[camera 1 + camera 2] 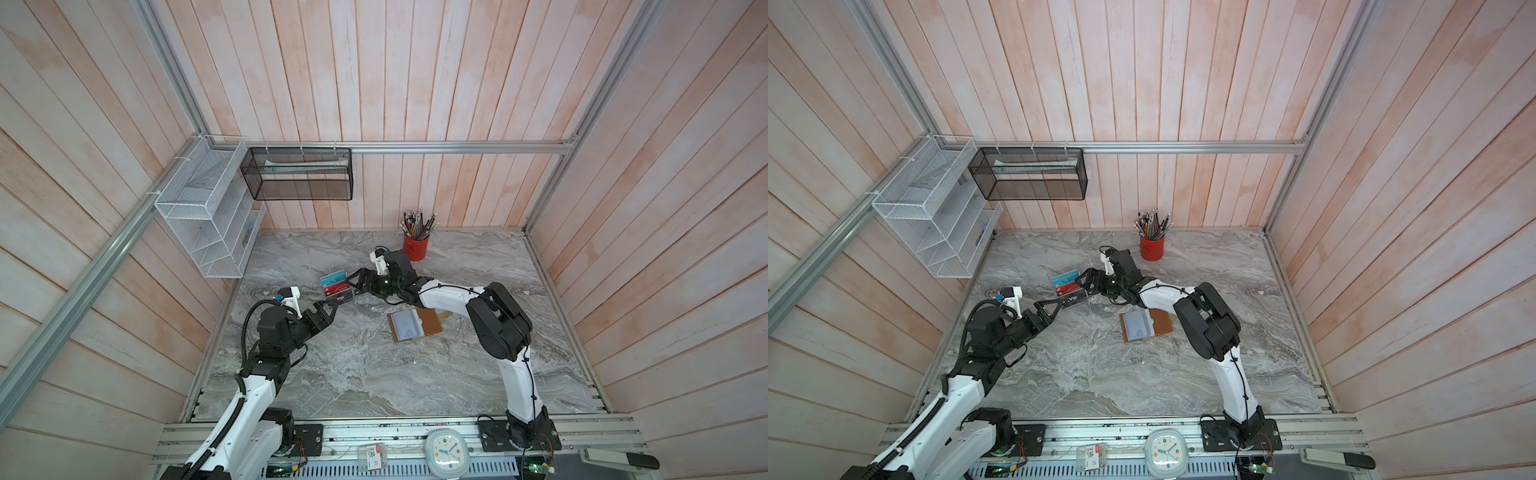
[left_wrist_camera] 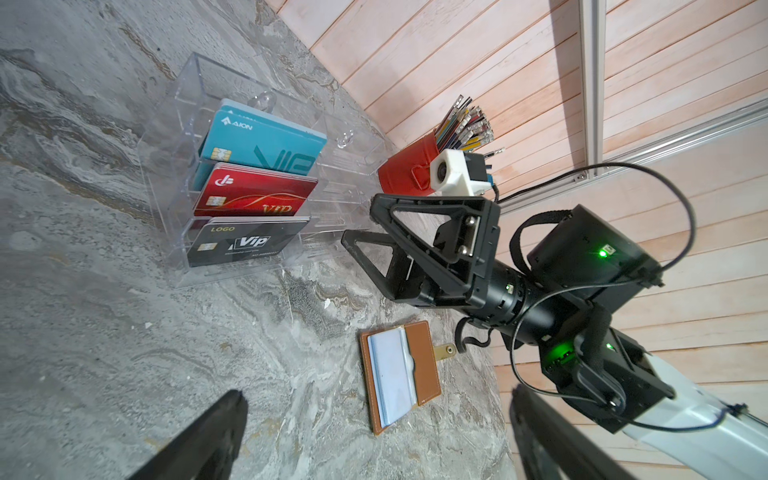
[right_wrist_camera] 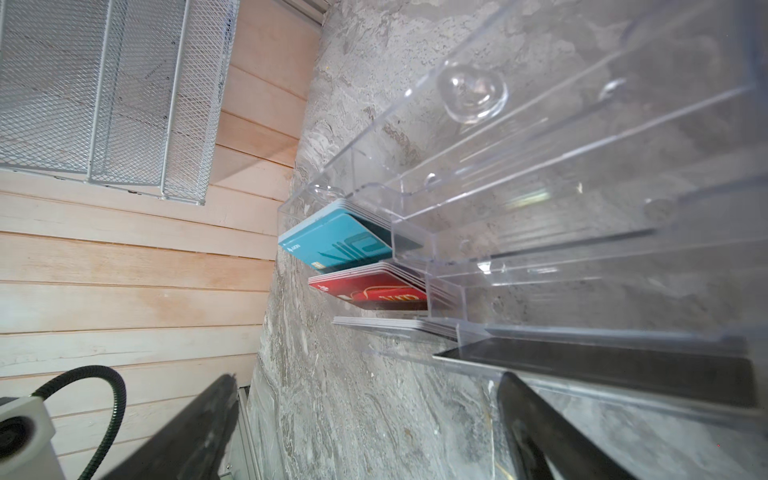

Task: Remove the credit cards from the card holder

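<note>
your left gripper and right gripper are both at the rack, jaws spread wide, gripping nothing. the wallet lies open and flat on the table beside your right arm, sleeves up. whether a card sits in them, i cannot tell. a dark card lies in the rack. expect cards to be thin, stiff, slick and light: pin the leather, pinch at the sleeve's notch

Pretty clearly a robot lab cell dressed up as an office desk. Robot arms are bolted to an aluminium rail, and plank panels are hung on extrusion framing. A white mesh rack and a red pencil cup are set around a marble-look tabletop.
</note>
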{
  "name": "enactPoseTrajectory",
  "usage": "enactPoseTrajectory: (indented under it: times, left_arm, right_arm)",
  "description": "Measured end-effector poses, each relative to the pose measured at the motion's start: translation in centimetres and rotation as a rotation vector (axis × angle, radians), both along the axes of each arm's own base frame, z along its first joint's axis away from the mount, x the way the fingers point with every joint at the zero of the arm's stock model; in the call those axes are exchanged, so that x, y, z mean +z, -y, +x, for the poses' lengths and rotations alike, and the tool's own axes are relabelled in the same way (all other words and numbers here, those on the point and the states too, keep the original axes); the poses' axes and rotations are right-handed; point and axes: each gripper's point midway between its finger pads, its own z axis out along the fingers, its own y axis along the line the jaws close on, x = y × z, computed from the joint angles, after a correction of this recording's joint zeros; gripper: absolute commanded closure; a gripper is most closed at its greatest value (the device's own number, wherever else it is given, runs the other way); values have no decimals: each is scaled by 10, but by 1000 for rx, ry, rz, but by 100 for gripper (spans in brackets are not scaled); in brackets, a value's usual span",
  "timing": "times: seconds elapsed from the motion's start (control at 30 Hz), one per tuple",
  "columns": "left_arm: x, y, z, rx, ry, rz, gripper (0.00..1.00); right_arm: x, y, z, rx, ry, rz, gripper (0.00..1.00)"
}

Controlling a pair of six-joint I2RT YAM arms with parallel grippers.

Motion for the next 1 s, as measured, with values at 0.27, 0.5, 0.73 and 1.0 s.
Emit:
enactPoseTrajectory:
  times: [0.27, 0.5, 0.73, 1.0]
  left_arm:
    - [-3, -1, -2, -5, -9, -5, 0]
    - [-12, 0, -2, -7, -33, -5, 0]
    - [-15, 0, -2, -7, -45, -4, 0]
    - [-10, 0, 0, -7, -47, -3, 0]
  right_arm:
    - [-3, 3, 8, -11, -10, 4, 2]
    - [-16, 9, 16, -18, -39, 0, 2]
    - [-12, 8, 16, -9, -39, 13, 2]
    - [12, 26, -2, -13, -8, 3, 2]
